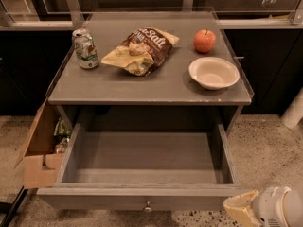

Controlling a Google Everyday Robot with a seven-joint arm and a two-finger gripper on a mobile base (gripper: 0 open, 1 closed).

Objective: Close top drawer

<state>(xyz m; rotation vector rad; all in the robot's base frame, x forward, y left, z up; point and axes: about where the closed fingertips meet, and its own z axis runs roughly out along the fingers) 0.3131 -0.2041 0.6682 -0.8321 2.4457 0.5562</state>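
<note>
The top drawer of the grey cabinet stands pulled far out, and its inside is empty. Its flat grey front faces me at the bottom of the view, with one small round metal knob at centre. My gripper is at the bottom right corner, just below and to the right of the drawer front's right end. It shows as a cream-coloured tip on a white wrist.
The cabinet top holds a drink can, a chip bag, a red apple and a white bowl. An open cardboard box stands left of the drawer. Speckled floor lies to the right.
</note>
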